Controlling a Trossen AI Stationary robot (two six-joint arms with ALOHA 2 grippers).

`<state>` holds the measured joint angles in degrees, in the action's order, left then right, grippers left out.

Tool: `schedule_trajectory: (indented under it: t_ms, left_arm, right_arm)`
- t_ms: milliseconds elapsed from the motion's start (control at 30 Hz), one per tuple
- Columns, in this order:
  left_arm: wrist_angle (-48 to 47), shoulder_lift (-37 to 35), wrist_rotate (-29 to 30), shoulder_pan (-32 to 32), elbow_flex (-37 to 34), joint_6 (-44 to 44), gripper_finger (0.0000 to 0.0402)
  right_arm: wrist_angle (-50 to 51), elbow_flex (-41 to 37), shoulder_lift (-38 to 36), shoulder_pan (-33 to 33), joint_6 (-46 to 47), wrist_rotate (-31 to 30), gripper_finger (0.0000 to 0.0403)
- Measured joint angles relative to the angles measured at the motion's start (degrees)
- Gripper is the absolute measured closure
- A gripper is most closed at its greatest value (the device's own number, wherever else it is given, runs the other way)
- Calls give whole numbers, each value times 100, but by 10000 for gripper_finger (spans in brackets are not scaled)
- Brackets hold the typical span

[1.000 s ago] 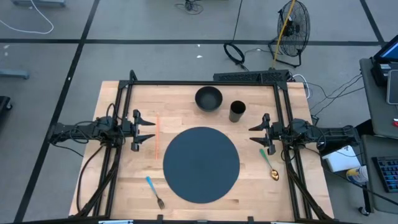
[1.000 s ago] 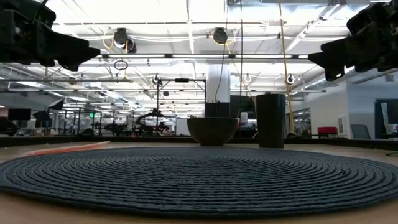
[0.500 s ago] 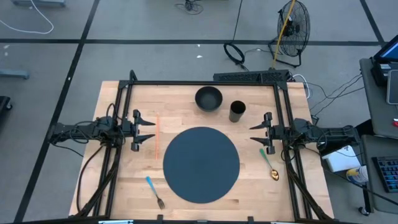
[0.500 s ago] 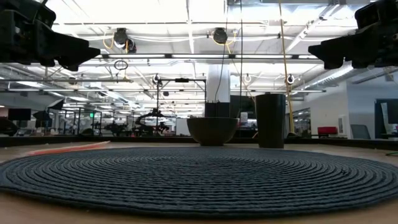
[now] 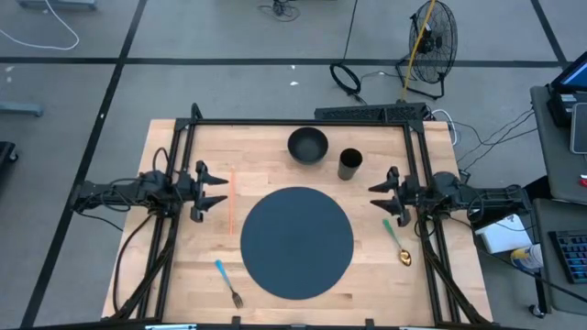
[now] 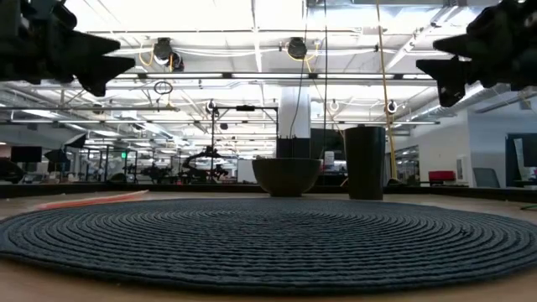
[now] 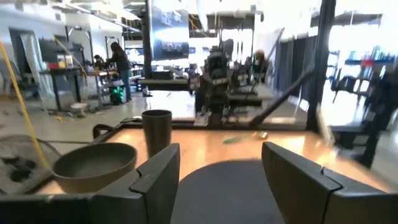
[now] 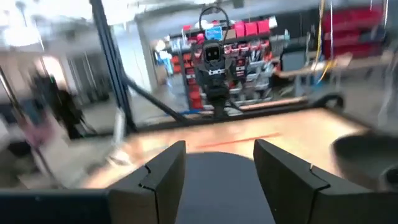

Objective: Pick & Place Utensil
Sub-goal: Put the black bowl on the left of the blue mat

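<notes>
From above, a round dark mat (image 5: 296,242) lies in the middle of the wooden surface (image 5: 266,151). Behind it stand a dark bowl (image 5: 307,145) and, just beside it, a dark cup (image 5: 349,164). The left hand (image 5: 218,191) hangs over the left part of the surface, its fingers apart, next to a thin orange straw (image 5: 230,203). The right hand (image 5: 377,201) hangs at the right, fingers apart, just above the handle end of a green-handled spoon (image 5: 397,242) that lies to the right of the mat with its gold bowl toward the front. A blue-handled fork (image 5: 227,281) lies by the mat's front left edge, well apart from both hands.

At surface level, the mat (image 6: 268,239) fills the foreground, with the bowl (image 6: 286,176) and cup (image 6: 365,162) upright behind it and the straw (image 6: 88,200) lying at the left. Both arms hang high in the upper corners.

The left wrist camera looks between two parted fingers (image 7: 155,177) at the bowl (image 7: 94,167), the cup (image 7: 157,130), the mat (image 7: 227,190) and, far across, the spoon (image 7: 239,139) under the other arm.

The right wrist camera is blurred; its parted fingers (image 8: 165,174) frame the mat (image 8: 221,180) and the opposite arm.
</notes>
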<state>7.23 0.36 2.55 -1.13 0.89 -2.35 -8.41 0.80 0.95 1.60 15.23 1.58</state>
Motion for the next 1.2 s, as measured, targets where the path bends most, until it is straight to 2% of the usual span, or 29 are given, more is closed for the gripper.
schedule_trajectory:
  t_ms: [167,400,600,767,900,1033,1200]
  left_arm:
    - [76,0,-2,0,0,-726,169]
    - [73,0,18,0,0,-611,169]
    - [69,0,402,4,0,-395,169]
    - [65,0,713,4,0,-487,169]
    - [85,0,983,2,0,-203,169]
    - [124,0,1586,4,0,186,169]
    - [427,0,1713,4,0,-141,169]
  right_arm:
    - [-753,-1,0,-1,358,-179,216]
    - [-816,-1,4,-1,161,-162,216]
    - [-1749,52,4,-1,104,-322,216]
    - [-1815,407,23,-1,-581,-337,216]
    - [-1971,687,131,1,-1322,-313,216]
    - [-2102,697,293,1,-2265,-297,216]
    - [-2317,708,428,1,-2847,-294,216]
